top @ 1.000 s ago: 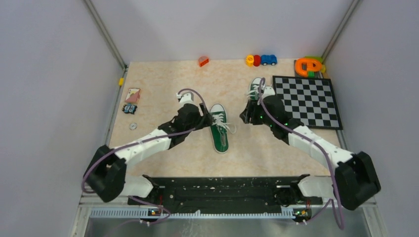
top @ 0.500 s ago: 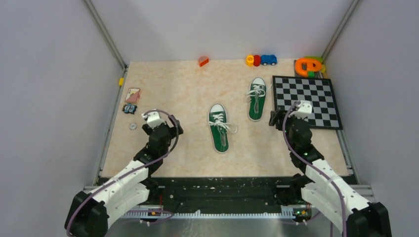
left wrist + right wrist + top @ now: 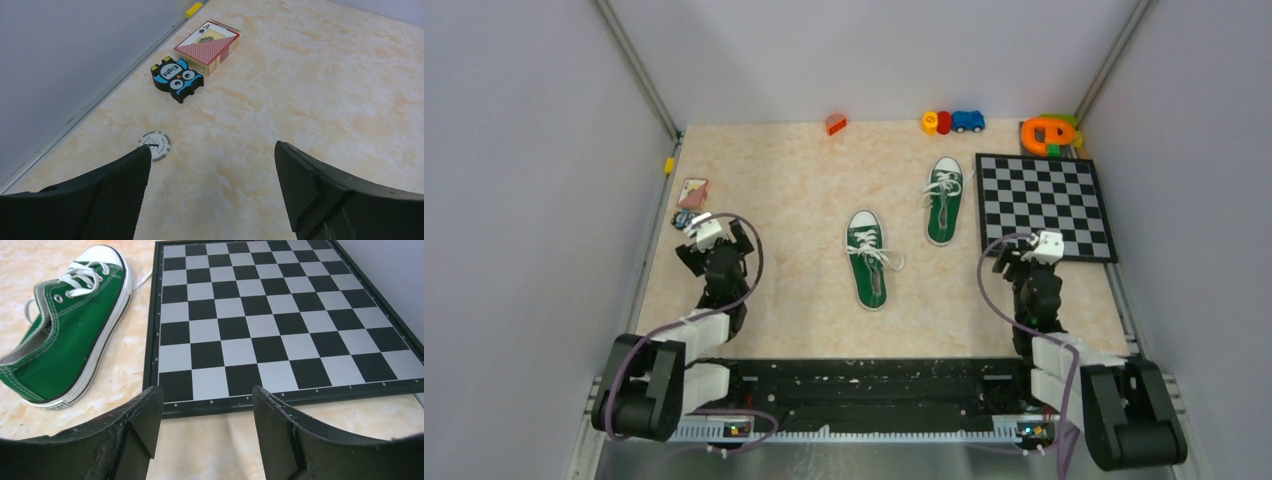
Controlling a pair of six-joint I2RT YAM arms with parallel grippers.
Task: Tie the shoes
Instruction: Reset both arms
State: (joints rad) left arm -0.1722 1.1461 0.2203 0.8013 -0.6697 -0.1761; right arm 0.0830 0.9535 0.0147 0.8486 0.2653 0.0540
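Two dark green sneakers with white soles and white laces lie on the table, toes pointing away. One shoe [image 3: 866, 258] is at the centre, its laces spread loosely to the right. The other shoe [image 3: 944, 199] lies farther back right, beside the chessboard; it also shows in the right wrist view [image 3: 65, 330]. My left gripper [image 3: 692, 240] is open and empty at the near left, well apart from both shoes; in its wrist view [image 3: 212, 150] only bare table lies between the fingers. My right gripper [image 3: 1007, 257] is open and empty at the near right, by the chessboard's near edge [image 3: 205, 392].
A chessboard [image 3: 1044, 205] lies at the back right. A card box [image 3: 207, 46], an owl-shaped toy [image 3: 177, 80] and a poker chip [image 3: 156, 145] lie near the left wall. Small toys [image 3: 952, 122], an orange block [image 3: 835, 124] and an orange toy [image 3: 1048, 134] line the far edge.
Both arms have drawn sideways away from the shoes, the left arm to the left side, the right arm to the right. The shoes lie uncovered and have not moved since half a second ago.
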